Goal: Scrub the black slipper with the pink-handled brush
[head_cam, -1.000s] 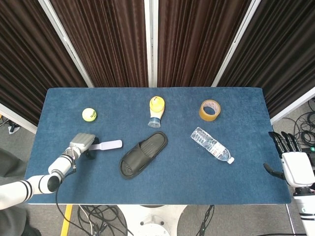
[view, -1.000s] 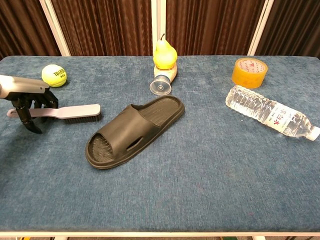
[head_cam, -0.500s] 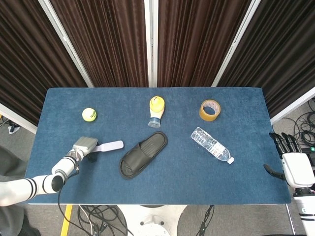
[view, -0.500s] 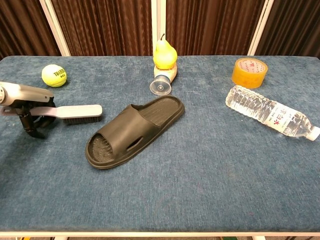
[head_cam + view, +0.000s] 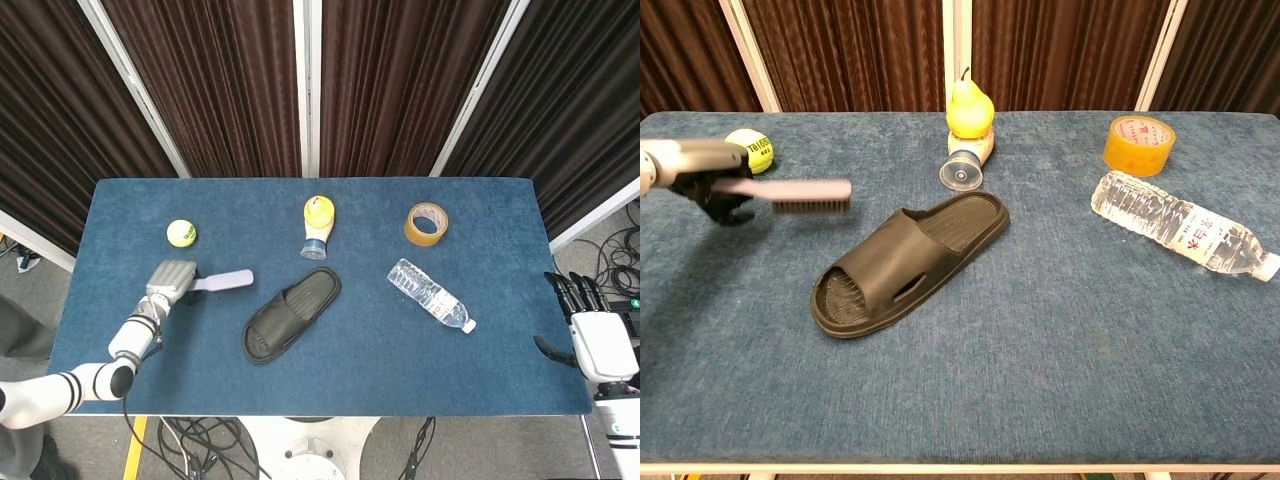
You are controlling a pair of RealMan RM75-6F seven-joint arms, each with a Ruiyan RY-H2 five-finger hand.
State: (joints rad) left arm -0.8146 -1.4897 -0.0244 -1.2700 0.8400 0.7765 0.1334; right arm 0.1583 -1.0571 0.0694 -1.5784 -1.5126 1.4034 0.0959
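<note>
The black slipper (image 5: 905,262) lay sole-down near the middle of the bench (image 5: 1060,360), toe opening toward the front left, its ribbed footbed dark and hard to read. Left of it, apart, the left hand (image 5: 700,175) gripped the pink-handled brush (image 5: 790,193), blurred, bristles down. The right hand (image 5: 590,330) hung off the bench's edge, fingers spread

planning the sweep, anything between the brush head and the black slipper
Nothing: in the chest view only bare blue tabletop separates the brush, held by the left hand, from the black slipper.
</note>
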